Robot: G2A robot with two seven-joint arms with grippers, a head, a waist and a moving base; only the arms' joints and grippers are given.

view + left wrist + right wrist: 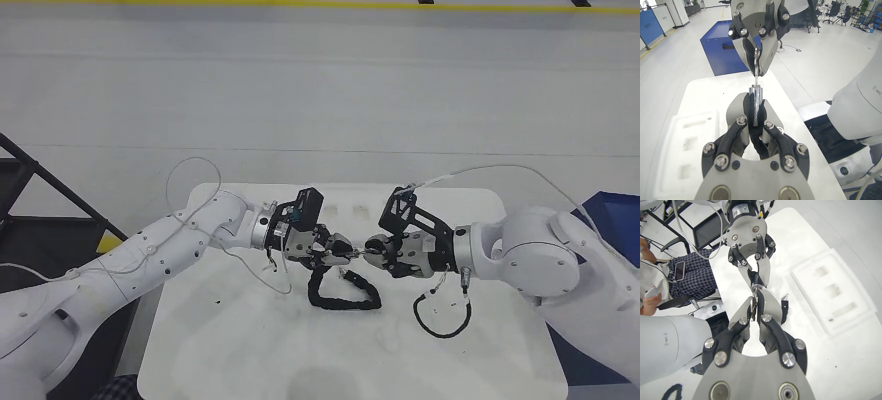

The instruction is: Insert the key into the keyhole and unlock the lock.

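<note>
My left gripper (755, 100) is shut on the chrome lock cylinder (757, 96), held above the white table (250, 350). The lock's black cable (345, 292) hangs from it in a loop down to the tabletop. Facing it tip to tip, my right gripper (755, 295) is shut on the silver key (753, 303). The key (756, 60) points at the cylinder's end face, and its blade tip sits at the keyhole. How deep it is in, I cannot tell. In the top view the left gripper (335, 245) and the right gripper (375, 248) meet mid-table.
A white foam tray (696, 123) with rectangular recesses lies on the table behind the grippers. The cable's free end (784, 306) is below my left gripper's fingers. Another black cable loop (442, 318) lies under the right arm. A blue bin (721, 47) stands beyond the table edge.
</note>
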